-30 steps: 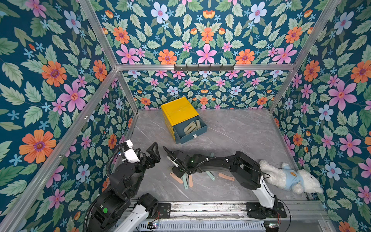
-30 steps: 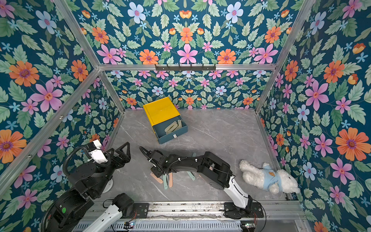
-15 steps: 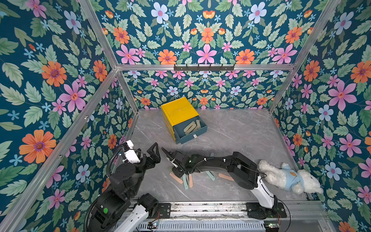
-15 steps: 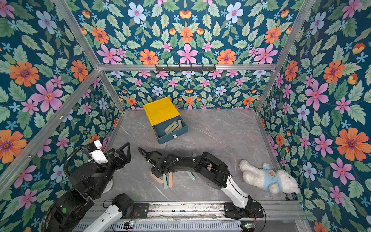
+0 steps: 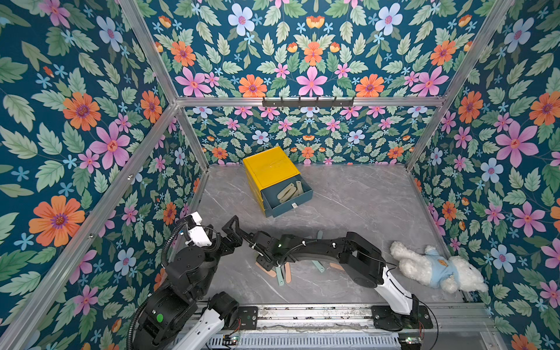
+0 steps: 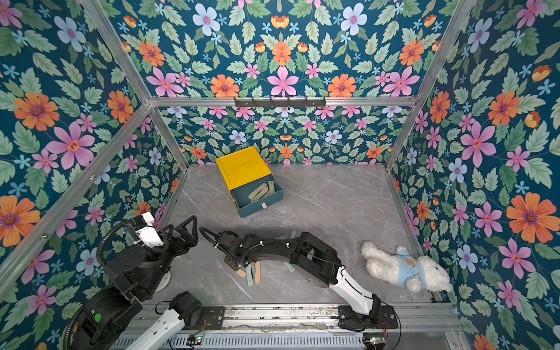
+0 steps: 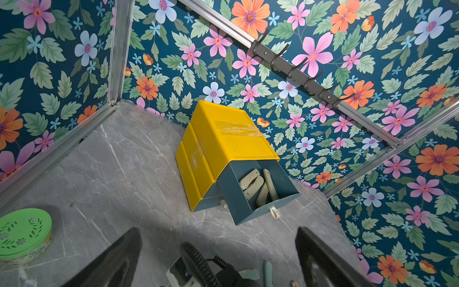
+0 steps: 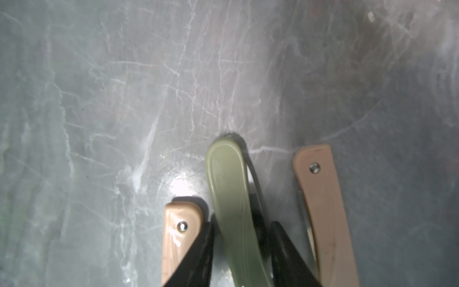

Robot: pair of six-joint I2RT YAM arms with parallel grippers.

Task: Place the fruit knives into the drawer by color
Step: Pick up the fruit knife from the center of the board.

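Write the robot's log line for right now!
right gripper: around olive-green knife, grip unclear | left gripper: open, empty | top drawer: open

I saw the yellow drawer cabinet (image 5: 266,172) standing at an angle toward the back of the grey floor. Its top dark teal drawer (image 5: 289,208) was pulled out and the ones below were shut. Several folded olive-green knives (image 7: 253,185) lay inside it, crowded side by side. In a top view, two salmon-pink knives (image 5: 288,272) and a mint-teal knife (image 5: 279,277) lay flat in a fan near the front. Another mint-teal one (image 5: 318,266) lay just beside them. Close up, a single olive-green knife (image 8: 231,198) lay between the right gripper's (image 8: 242,222) fingers. A salmon-pink one (image 8: 323,211) flanked it on each side, rivets showing.
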